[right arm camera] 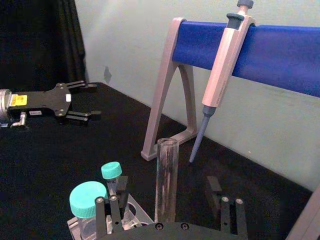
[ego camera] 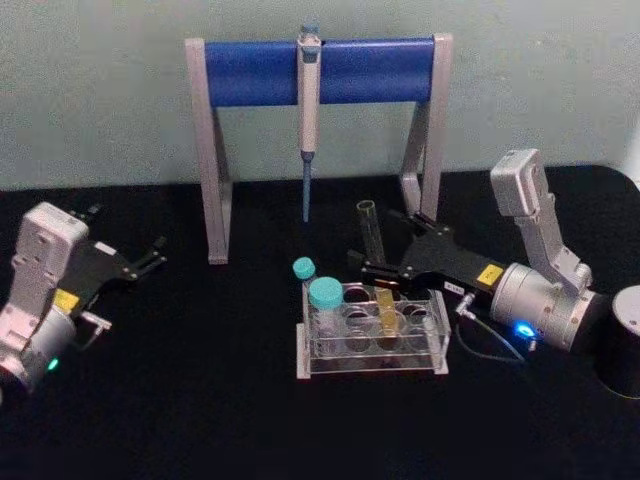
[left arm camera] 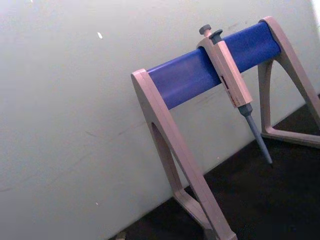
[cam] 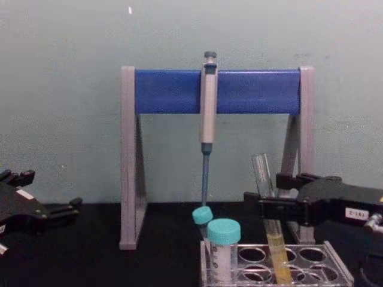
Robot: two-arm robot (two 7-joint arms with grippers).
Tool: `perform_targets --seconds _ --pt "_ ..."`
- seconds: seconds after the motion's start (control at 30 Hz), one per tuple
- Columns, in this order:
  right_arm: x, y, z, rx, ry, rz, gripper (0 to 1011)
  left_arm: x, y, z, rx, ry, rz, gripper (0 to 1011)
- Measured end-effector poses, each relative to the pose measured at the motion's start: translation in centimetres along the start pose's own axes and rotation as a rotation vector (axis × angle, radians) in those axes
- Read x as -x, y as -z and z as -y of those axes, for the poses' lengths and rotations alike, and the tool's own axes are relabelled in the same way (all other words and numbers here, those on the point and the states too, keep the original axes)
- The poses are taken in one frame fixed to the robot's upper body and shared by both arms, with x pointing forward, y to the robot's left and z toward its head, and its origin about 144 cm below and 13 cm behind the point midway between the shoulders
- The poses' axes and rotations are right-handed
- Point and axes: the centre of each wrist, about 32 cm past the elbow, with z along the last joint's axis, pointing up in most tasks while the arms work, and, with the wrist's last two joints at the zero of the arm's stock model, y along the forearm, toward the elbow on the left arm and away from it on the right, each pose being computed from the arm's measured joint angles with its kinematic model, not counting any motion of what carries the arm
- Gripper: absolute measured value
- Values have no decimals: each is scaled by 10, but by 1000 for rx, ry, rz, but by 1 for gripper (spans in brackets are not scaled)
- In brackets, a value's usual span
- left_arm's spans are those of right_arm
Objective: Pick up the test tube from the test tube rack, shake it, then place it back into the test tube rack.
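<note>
The test tube (ego camera: 368,222) stands tilted in the test tube rack (ego camera: 370,362), with yellow liquid in its lower part (cam: 278,251). My right gripper (ego camera: 383,243) reaches in from the right and is open, one finger on each side of the tube's clear upper part. In the right wrist view the tube (right arm camera: 167,170) rises between the two fingers with a gap on each side. In the chest view the right gripper (cam: 272,194) sits above the rack (cam: 341,269). My left gripper (ego camera: 150,255) rests open and holds nothing, at the far left of the table.
Two teal-capped tubes (ego camera: 324,293) (ego camera: 303,267) stand in the rack's left end. Behind it is a grey-and-blue stand (ego camera: 320,70) with a pipette (ego camera: 309,120) hanging tip down. A grey cylinder (ego camera: 625,330) stands at the right edge.
</note>
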Motion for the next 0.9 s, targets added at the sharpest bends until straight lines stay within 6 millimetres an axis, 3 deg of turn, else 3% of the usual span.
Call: perform_targets --seconds 0.27,0.9 --pt "0 0 0 0 0 1 825 0 0 0 0 0 0 1001" --pt "0 0 0 -1 1 1 232 0 0 0 0 0 0 1001"
